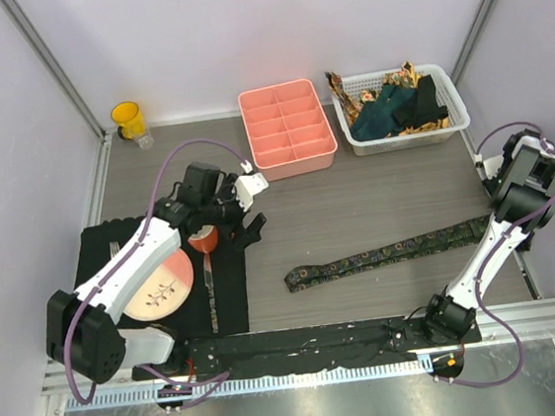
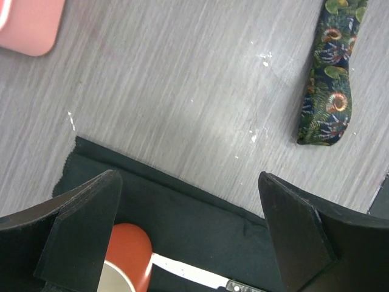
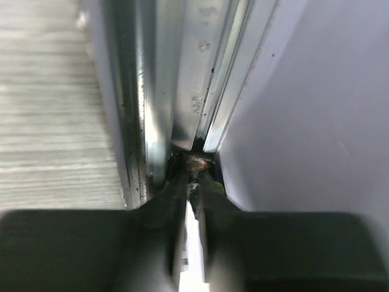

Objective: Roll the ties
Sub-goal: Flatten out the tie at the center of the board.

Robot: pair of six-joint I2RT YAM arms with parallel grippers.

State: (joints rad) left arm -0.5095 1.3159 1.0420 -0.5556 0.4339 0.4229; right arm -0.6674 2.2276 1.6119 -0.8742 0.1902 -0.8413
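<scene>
A dark tie (image 1: 391, 253) with a small multicoloured pattern lies stretched flat across the table, running from centre to right. Its narrow end (image 2: 331, 79) shows at the top right of the left wrist view. My right gripper (image 1: 494, 215) is at the tie's right end, beside the table's metal edge rail. In the right wrist view its jaws (image 3: 193, 167) stand almost together, with patterned fabric pinched at the tips. My left gripper (image 1: 245, 226) hangs wide open over the corner of the black placemat (image 2: 200, 219), holding nothing. More ties (image 1: 396, 106) are heaped in a white basket (image 1: 457, 120).
On the placemat (image 1: 232, 292) are a pink plate (image 1: 162, 290), a red cup (image 1: 202, 240), a knife (image 1: 209, 285) and a fork (image 1: 113, 250). A pink divided tray (image 1: 286, 128) stands at the back centre. A yellow cup (image 1: 128, 119) sits at the back left. Walls close both sides.
</scene>
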